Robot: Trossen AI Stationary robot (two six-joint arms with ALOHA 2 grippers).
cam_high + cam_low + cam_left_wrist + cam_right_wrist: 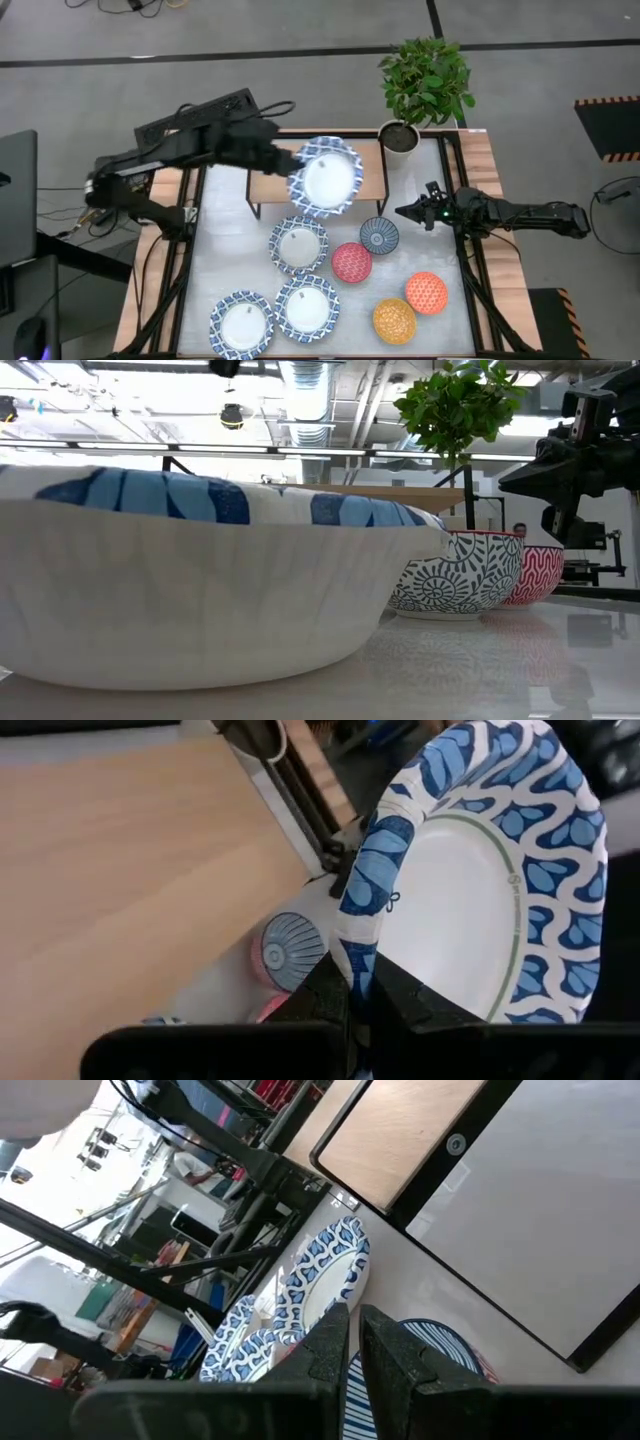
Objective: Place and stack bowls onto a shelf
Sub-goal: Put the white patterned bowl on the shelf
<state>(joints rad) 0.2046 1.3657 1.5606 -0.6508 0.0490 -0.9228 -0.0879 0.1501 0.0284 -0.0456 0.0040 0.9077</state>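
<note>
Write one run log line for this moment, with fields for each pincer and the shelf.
left pincer: shut on rim of wide blue-and-white patterned bowl, held above light-wood shelf | right pincer: near small grey-blue bowl, holds nothing

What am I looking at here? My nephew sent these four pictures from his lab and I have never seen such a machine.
It is a robot with two dark arms at a table, each ending in two fingers. One picture looks straight down, one looks level across the tabletop, and two come from cameras on the wrists.

The left gripper has its fingers shut on the rim of a wide blue-and-white bowl, holding it above the light-wood shelf. The right gripper waits beside the small grey-blue bowl, holding nothing.

On the table lie three more wide blue-and-white bowls and small pink-red, orange-red and yellow-orange bowls. A potted plant stands at the far edge.
</note>
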